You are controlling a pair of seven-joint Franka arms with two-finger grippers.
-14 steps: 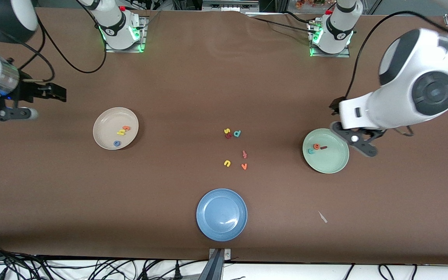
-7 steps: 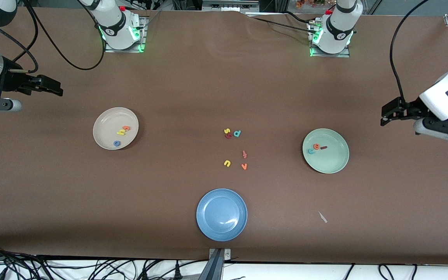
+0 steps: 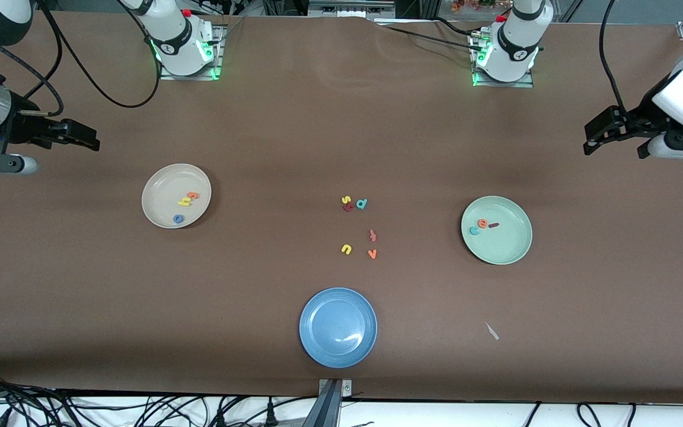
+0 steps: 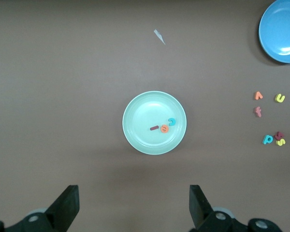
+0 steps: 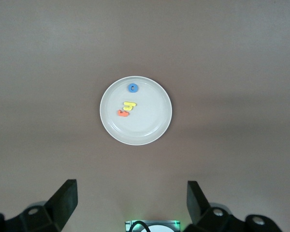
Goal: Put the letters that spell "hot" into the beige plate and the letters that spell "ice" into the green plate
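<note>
1. Now, in the front view, the beige plate [image 3: 176,196] lies toward the right arm's end of the tabletop [image 3: 270,148]. In it are the yellow h [image 3: 184,201], touching the orange t [image 3: 192,195] at its 1 o'clock, and the blue o [image 3: 178,219] near the plate's 6 o'clock rim.
2. The green plate [image 3: 497,230] lies toward the left arm's end. The teal c [image 3: 474,230], orange e [image 3: 482,223] and dark red i [image 3: 493,225] sit in a close row in the part of the plate toward 10 o'clock.
3. Between the two plates lie loose letters: a yellow s [image 3: 346,200], a dark red letter [image 3: 348,207] touching it, a teal d [image 3: 361,204], a pinkish t [image 3: 372,235], a yellow u [image 3: 346,249] and an orange v [image 3: 372,254]. A blue plate [image 3: 338,327] lies nearer the camera than these; a pale scrap [image 3: 492,331] lies at its 3 o'clock.
4. The right pincer [image 3: 83,141] hangs released over bare tabletop at 10 o'clock of the beige plate; the left pincer [image 3: 599,133] hangs released at 1 o'clock of the green plate. Neither holds anything.
5. The left wrist view looks down on the green plate [image 4: 154,123] with c [image 4: 172,121], e [image 4: 164,128] and i [image 4: 154,128] inside; the left pincer [image 4: 134,210] stands wide apart and empty.
6. The right wrist view looks down on the beige plate [image 5: 136,110] with o [image 5: 132,88], h [image 5: 129,106] and t [image 5: 122,113]; the right pincer [image 5: 131,205] stands wide apart and empty.
</note>
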